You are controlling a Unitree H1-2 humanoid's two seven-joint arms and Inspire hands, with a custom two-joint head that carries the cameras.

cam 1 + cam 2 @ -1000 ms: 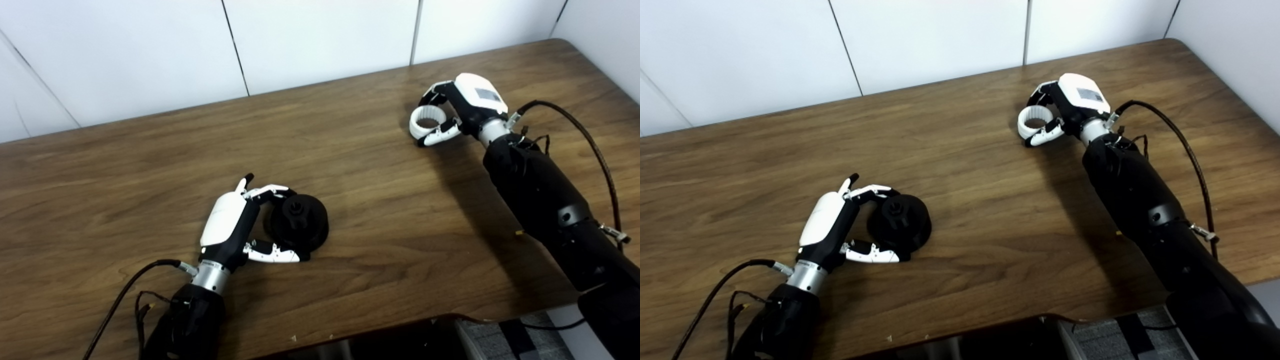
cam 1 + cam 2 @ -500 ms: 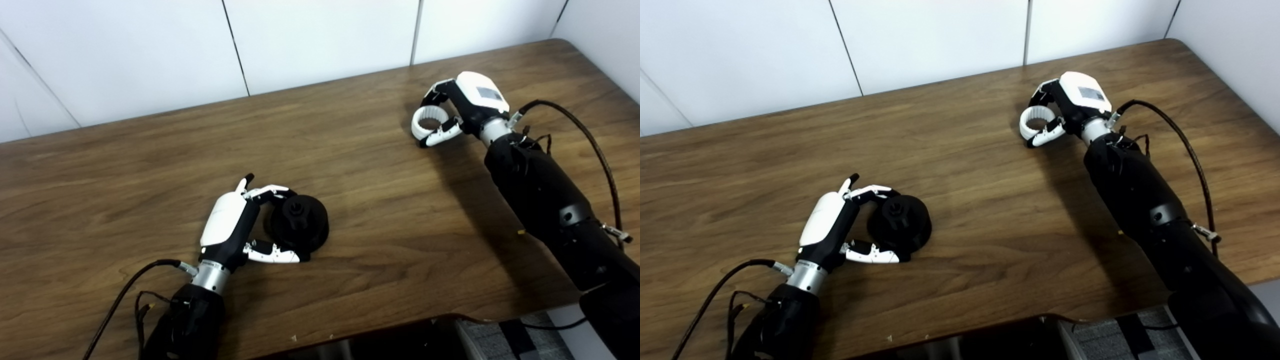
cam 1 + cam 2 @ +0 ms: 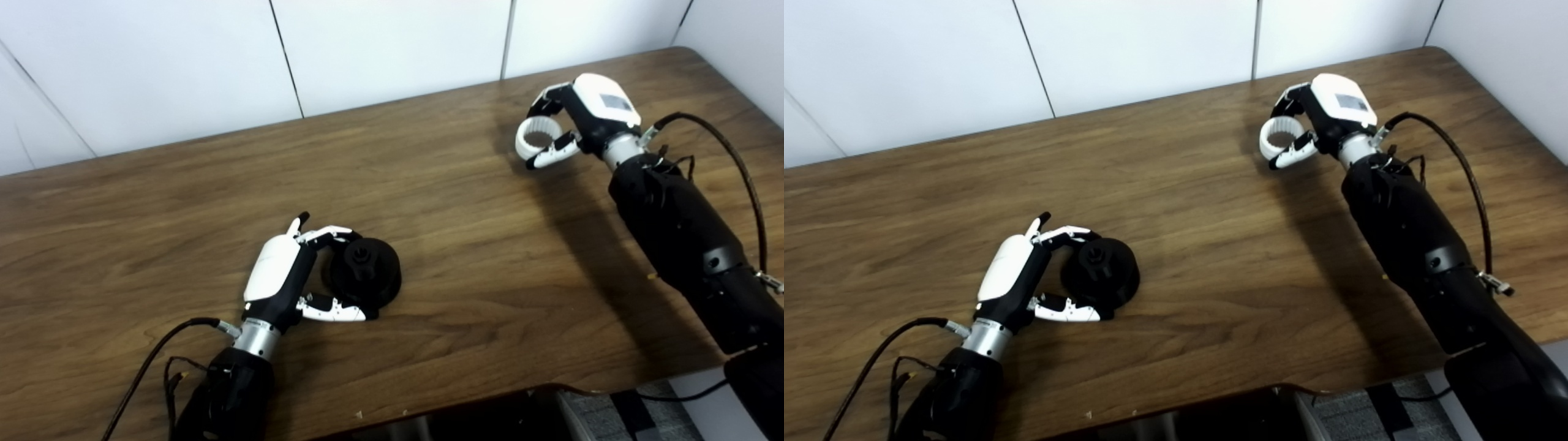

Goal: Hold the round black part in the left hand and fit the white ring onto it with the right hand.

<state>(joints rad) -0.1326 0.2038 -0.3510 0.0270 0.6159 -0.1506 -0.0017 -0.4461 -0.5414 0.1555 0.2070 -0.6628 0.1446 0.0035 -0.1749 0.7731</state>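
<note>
— Lifted a bit, that right hand [image 3: 588, 119], fingers pinching the ribbed white plastic ring [image 3: 539, 136] above the brown wooden table [image 3: 465, 257]?
— Yes; left hand [image 3: 288, 275] grips the round black part [image 3: 366, 272] resting there

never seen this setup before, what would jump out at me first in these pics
The right robot hand, far right on the wooden table, grips a white ring between fingers and thumb. Nearer the front left, the left robot hand is curled around a round black part resting on the tabletop. The two pieces are well apart.
</note>
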